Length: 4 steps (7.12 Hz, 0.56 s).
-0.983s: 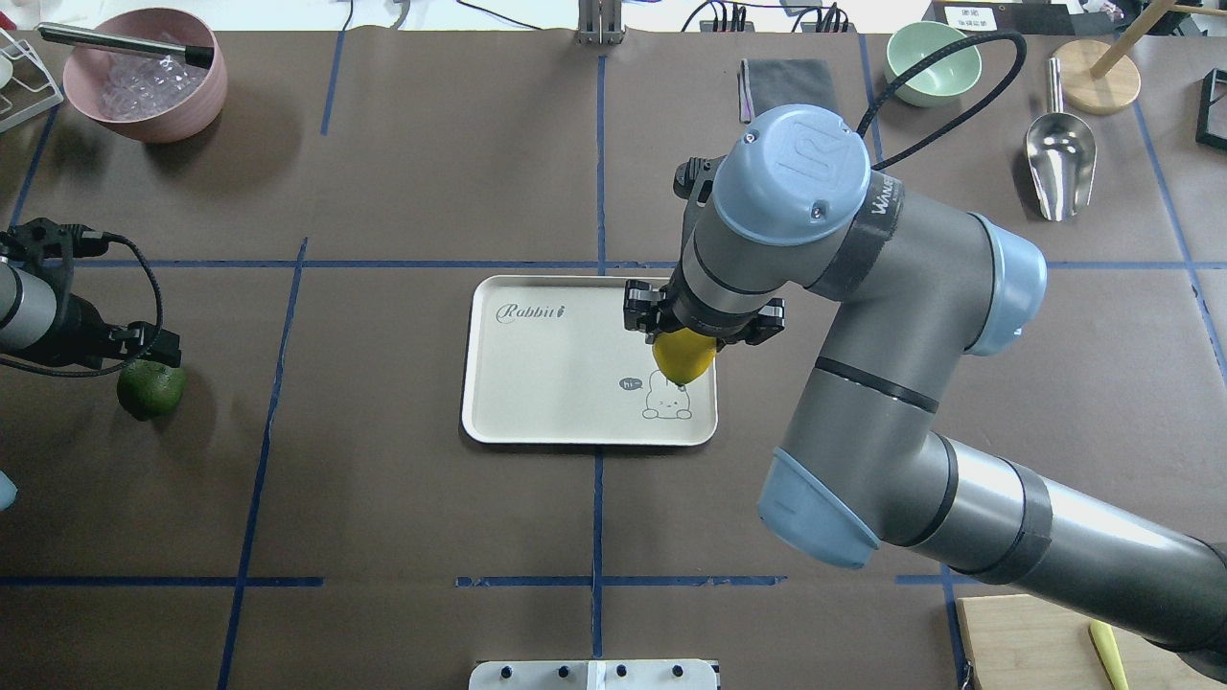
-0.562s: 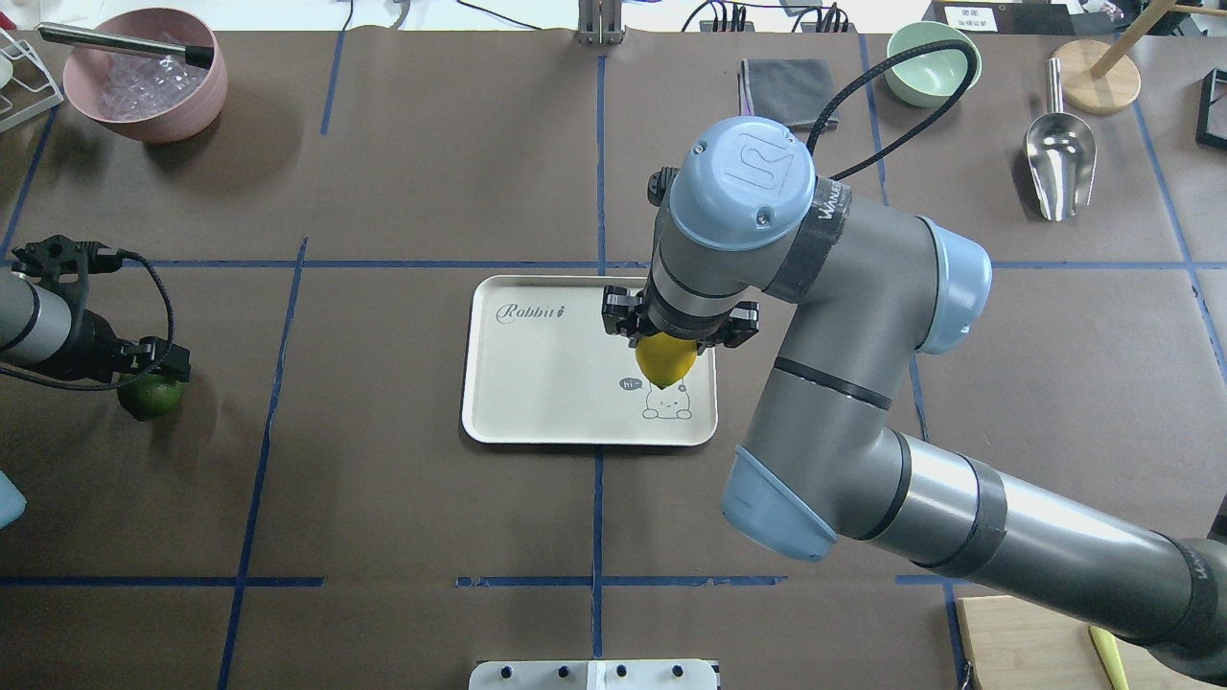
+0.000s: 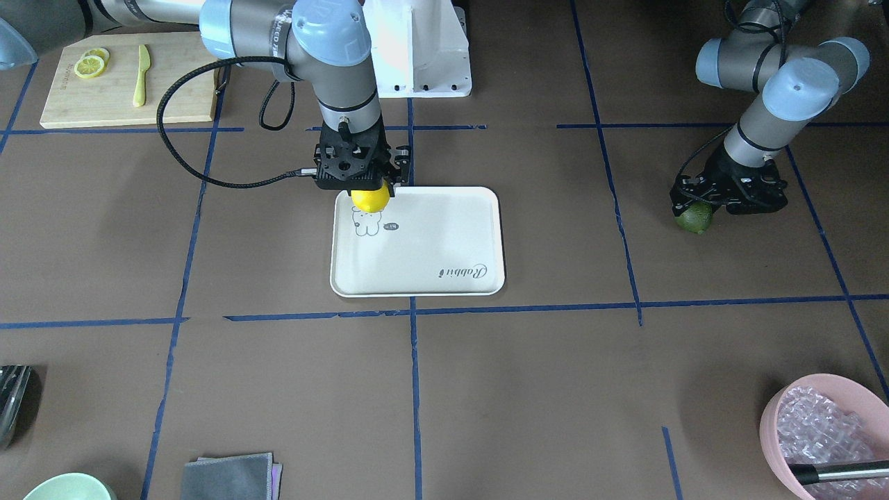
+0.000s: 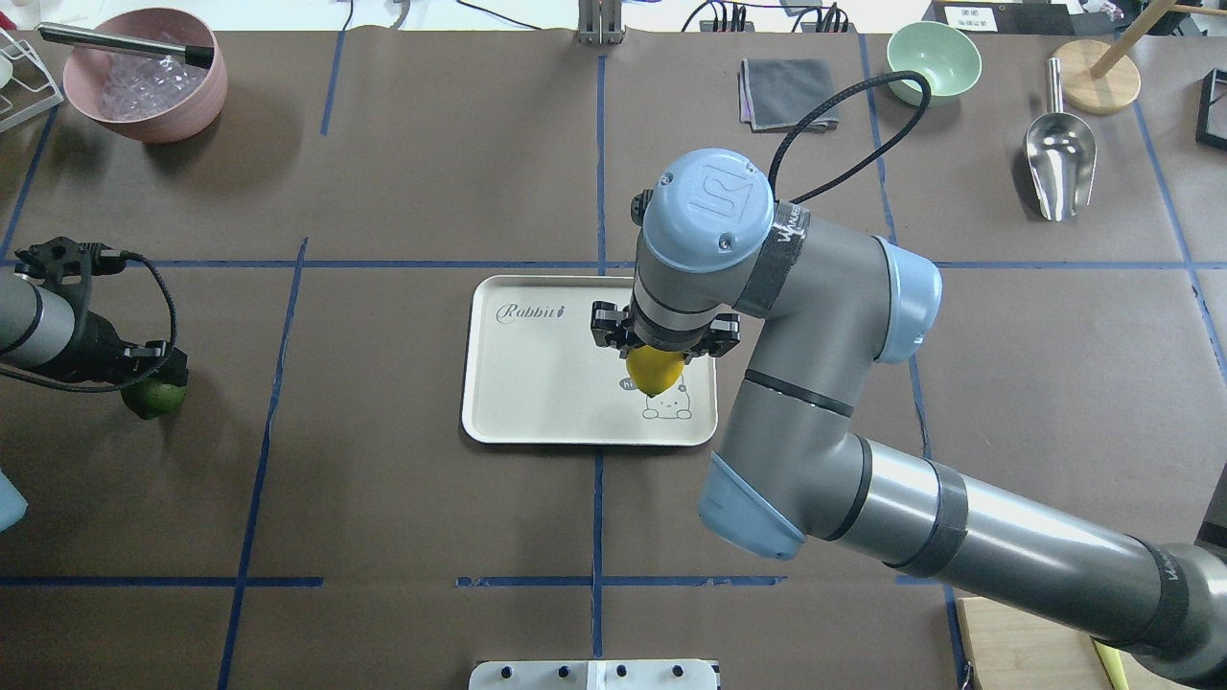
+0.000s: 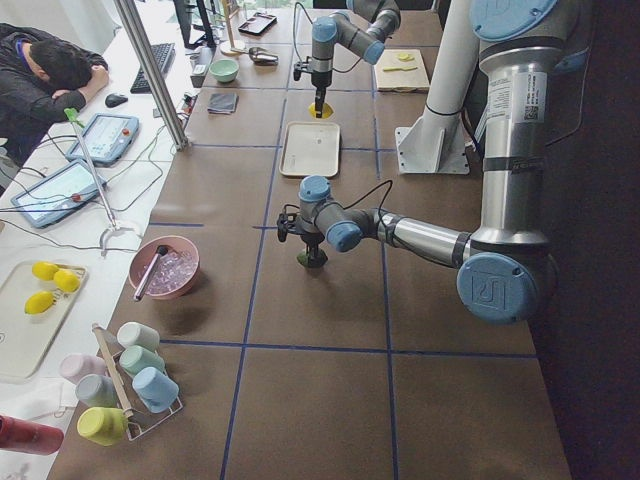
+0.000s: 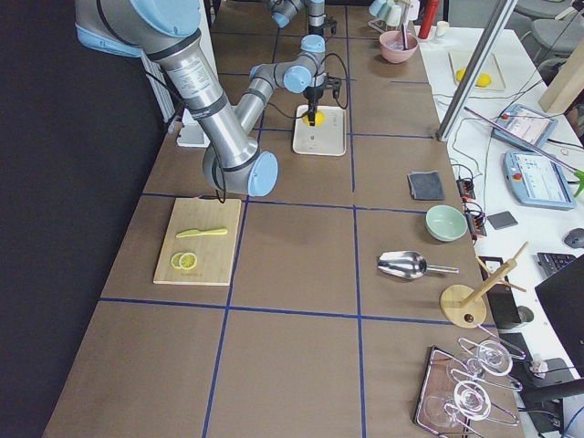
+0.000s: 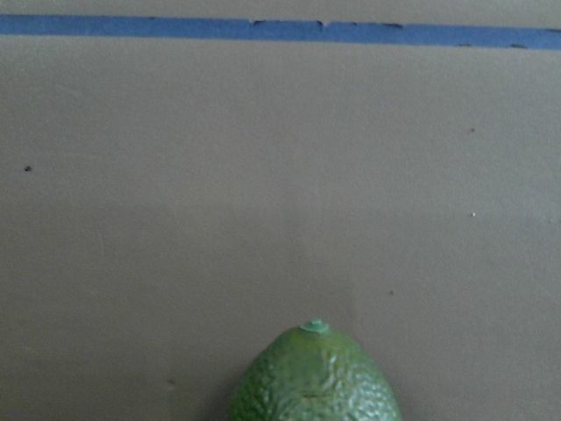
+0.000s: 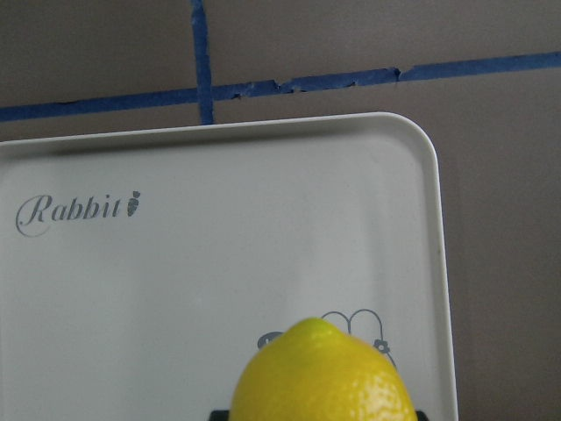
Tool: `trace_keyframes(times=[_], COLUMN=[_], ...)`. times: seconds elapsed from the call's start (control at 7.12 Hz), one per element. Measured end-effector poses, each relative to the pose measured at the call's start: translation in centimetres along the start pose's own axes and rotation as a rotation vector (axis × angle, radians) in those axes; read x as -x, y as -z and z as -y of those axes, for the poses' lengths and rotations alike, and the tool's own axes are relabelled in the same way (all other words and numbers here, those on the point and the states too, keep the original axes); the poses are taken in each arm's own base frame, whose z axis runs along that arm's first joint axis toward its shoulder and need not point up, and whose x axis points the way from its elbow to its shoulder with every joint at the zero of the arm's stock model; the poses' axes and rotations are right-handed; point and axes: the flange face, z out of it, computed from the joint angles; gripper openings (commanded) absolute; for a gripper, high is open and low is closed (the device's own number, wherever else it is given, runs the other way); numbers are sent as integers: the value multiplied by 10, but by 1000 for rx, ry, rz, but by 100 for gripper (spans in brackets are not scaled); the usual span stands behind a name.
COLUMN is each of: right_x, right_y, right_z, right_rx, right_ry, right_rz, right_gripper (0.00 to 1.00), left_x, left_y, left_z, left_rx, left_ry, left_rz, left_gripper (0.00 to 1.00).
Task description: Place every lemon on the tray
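The cream-white tray lies at the table's middle, and it also shows in the front view. My right gripper is shut on the yellow lemon and holds it low over the tray's rabbit drawing. The right wrist view shows this lemon above the tray. The dark green lemon rests on the table at the far left. My left gripper is down over it. The left wrist view shows the green lemon close up. The left fingers are hidden, so I cannot tell how they stand.
A wooden cutting board with lemon slices and a yellow knife lies near the robot's right side. A pink bowl, a green bowl, a grey cloth and a metal scoop stand along the far edge.
My right gripper has carried the yellow lemon leftward and lower over the tray. My left gripper came down over the green lemon, but I cannot tell whether it has closed on it. The green lemon has not moved.
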Motion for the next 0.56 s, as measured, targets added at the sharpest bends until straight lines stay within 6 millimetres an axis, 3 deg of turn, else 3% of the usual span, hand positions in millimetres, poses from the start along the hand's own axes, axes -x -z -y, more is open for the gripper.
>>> trace_keyframes(times=[0.28,0.42,0.56], right_x=[5,8,10], right_y=[-23,-33,-44], right_z=[2,6,10], right_rx=[-13,-18,-25], right_ry=[7,7,7], right_rz=[-15,-32,-49], right_gripper=[3,9,22], left_x=[-34,-55,-72], left_y=[53,82,101], left_z=[-13,-20,-22], left_rx=[56,76,80], left_ry=[22,33,40], left_rz=[-1,6,4], left_gripper=[0,0,0])
